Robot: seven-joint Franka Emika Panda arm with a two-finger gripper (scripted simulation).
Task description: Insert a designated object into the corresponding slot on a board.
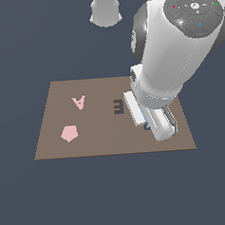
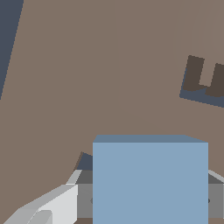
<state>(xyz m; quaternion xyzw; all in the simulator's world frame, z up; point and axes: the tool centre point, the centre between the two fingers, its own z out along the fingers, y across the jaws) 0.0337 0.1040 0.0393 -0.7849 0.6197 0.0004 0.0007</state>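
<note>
Your gripper [image 1: 148,124] is low over the board [image 1: 88,140], toward the exterior view's right, and it holds the tile [image 2: 150,181] clamped between its fingers [image 2: 52,205]. In the wrist view you see the tile as a flat, plain light-blue square with a matte, even face and a slightly darker blue strip along its far edge, where its thickness shows. It carries no marks or pattern. A grey finger pad shows on each side of it, pressed against its 2 opposite edges, so the jaws are closed on the tile.

In the exterior view the arm hides almost all of the tile; you catch only a thin blue sliver [image 1: 142,113] between the white gripper parts.

Under the tile, the wrist view shows a dark recess [image 2: 85,162] at its edge, which looks like part of the square slot, but most of it is covered, so you cannot tell how well the tile lines up with it or whether it touches the board.

The dark E-shaped cut-out [image 1: 118,107] lies just beside the gripper, on the exterior view's left of it. Further left on the brown board you see 2 pink pieces: the letter A [image 1: 79,102] and, nearer the camera, the pentagon [image 1: 68,133]. They lie apart from each other and well apart from the gripper.
</note>
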